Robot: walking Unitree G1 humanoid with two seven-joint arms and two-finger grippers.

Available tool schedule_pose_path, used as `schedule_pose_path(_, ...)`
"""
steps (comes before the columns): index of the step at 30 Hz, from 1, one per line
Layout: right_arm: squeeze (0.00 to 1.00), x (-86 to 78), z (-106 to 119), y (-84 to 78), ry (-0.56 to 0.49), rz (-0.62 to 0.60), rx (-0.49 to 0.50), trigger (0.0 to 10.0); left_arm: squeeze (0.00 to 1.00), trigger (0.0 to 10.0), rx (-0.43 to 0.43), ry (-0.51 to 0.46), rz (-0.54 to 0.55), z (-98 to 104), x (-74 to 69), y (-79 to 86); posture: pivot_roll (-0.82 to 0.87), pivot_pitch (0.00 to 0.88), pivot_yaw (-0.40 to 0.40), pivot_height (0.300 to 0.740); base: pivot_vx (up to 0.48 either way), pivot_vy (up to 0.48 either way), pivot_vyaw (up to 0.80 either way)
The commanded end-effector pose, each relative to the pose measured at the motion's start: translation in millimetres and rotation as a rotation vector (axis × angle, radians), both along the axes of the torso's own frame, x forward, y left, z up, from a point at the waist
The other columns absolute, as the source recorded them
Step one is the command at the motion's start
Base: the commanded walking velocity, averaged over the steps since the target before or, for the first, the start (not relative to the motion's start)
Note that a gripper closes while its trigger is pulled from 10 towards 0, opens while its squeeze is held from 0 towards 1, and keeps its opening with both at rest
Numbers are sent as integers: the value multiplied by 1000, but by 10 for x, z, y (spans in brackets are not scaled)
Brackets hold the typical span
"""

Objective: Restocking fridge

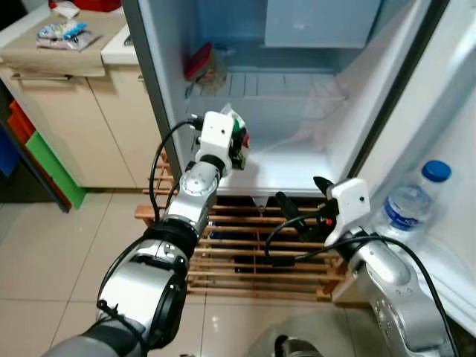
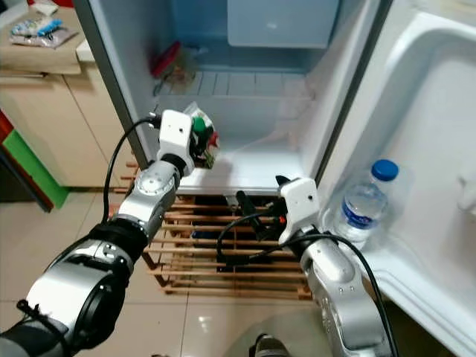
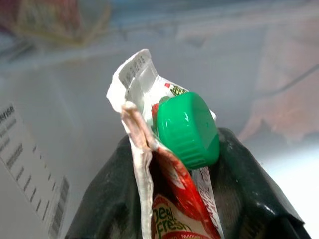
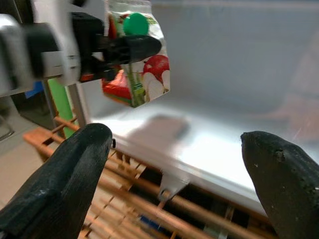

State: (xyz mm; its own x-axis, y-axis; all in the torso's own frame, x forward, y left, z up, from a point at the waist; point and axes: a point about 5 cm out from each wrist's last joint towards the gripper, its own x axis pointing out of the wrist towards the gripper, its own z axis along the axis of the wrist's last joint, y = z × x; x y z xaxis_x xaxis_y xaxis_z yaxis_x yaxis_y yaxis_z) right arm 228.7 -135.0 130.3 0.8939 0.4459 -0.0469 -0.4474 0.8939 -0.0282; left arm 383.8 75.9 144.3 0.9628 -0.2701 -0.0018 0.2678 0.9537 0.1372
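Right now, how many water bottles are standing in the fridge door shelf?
1. The water bottle with a blue cap stands in the fridge door shelf on the robot's right. More could be hidden beyond the picture's edge.

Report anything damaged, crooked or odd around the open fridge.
The juice carton held by the left gripper looks crumpled: its top seam is torn and ragged beside the green cap, and it hangs tilted above the fridge floor. The water bottle in the door shelf stands upright. Nothing looks spilled.
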Motion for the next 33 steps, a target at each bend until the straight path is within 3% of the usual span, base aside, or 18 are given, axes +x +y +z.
schedule_pose_path(1, 0, -54, 27, -16, 4, -21, -8, 10000, 0, 10000, 20, -18, 3, 37, 19, -7, -300, 195, 77, 740, 0, 0, 0)
schedule_pose_path(6, 0, -336, 2, -74, 63, -57, -28, 10000, 0, 10000, 20, -25, 38, 64, 54, 52, -360, 275, 75, 740, 0, 0, 0)
schedule_pose_path(9, 0, -517, 32, -89, 82, -77, -38, 10000, 0, 10000, 27, -77, 62, 145, 76, 88, -391, 303, 71, 740, 0, 0, 0)
schedule_pose_path(12, 0, -554, 41, -85, 84, -76, -41, 10000, 0, 10000, 32, -97, 73, 182, 88, 105, -401, 313, 70, 740, 0, 0, 0)
schedule_pose_path(16, 0, -699, 49, -139, 125, -120, -62, 10000, 0, 10000, 102, -207, 119, 394, 148, 156, -414, 337, 61, 740, 0, 0, 0)
schedule_pose_path(19, 0, -733, 55, -165, 134, -139, -64, 10000, 0, 10000, 102, -219, 125, 440, 165, 175, -423, 348, 62, 740, 0, 0, 0)
schedule_pose_path(25, 0, -817, 79, -176, 150, -153, -70, 10000, 0, 10000, 120, -269, 194, 543, 198, 321, -439, 362, 59, 740, 0, 0, 0)
schedule_pose_path(31, 0, -877, 79, -169, 172, -156, -76, 10000, 27, 10000, 123, -281, 328, 598, 227, 599, -450, 371, 56, 740, 0, 0, 0)
schedule_pose_path(33, 0, -897, 78, -176, 181, -163, -78, 10000, 557, 10000, 100, -273, 397, 597, 228, 747, -462, 371, 54, 740, 0, 0, 0)
